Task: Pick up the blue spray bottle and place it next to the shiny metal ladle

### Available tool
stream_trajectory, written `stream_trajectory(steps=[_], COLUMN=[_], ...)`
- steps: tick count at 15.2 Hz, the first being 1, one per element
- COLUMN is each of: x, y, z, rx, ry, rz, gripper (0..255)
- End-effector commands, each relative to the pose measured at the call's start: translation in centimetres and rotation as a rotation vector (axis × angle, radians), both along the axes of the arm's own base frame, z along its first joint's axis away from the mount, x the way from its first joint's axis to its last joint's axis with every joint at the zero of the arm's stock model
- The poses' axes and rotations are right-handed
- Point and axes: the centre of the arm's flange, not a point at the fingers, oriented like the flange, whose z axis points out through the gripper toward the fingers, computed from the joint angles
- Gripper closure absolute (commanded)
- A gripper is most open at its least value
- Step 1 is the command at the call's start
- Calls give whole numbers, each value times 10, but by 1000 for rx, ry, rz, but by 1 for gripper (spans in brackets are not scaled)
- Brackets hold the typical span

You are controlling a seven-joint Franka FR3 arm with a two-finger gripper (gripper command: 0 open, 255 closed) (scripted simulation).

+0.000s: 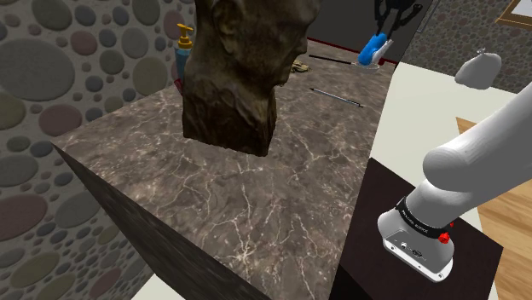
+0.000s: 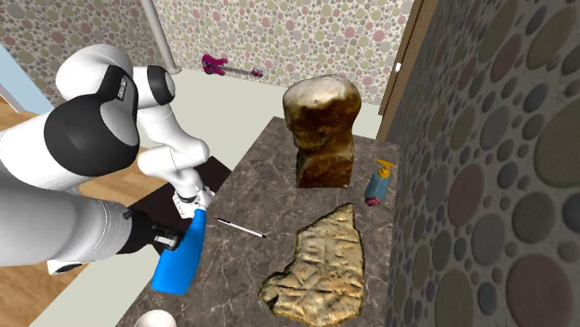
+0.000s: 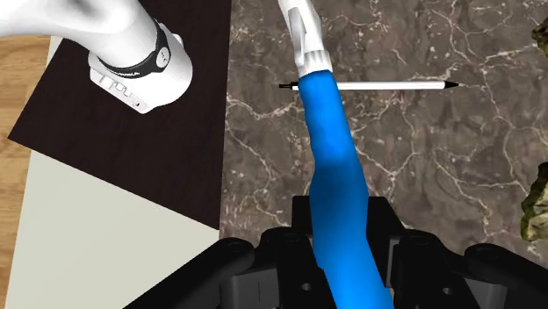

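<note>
My gripper (image 3: pixel 344 250) is clamped on the blue body of the spray bottle (image 3: pixel 332 167), low centre in the wrist view. In the shoulder view the bottle is at the upper right, tilted, by the far edge of the marbled surface (image 1: pixel 256 204). I judge it light and stiff, with smooth sides that could slip. The white nozzle (image 3: pixel 303 39) makes a poor handle, so the narrow waist seems the best hold.

Blue, white-nozzled spray bottle (image 3: pixel 338 184), tilted, near thin rod (image 3: pixel 369 85), possibly ladle
</note>
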Motion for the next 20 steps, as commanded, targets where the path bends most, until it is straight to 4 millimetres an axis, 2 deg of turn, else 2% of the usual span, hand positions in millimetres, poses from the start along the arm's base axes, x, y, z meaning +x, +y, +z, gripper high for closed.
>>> stream_trajectory(steps=[1, 12, 20], x=[0, 0, 0], y=[0, 0, 0], z=[-11, -68, -68], rx=[0, 0, 0], ry=[-1, -1, -1], rz=[0, 0, 0], gripper=[255, 255, 255])
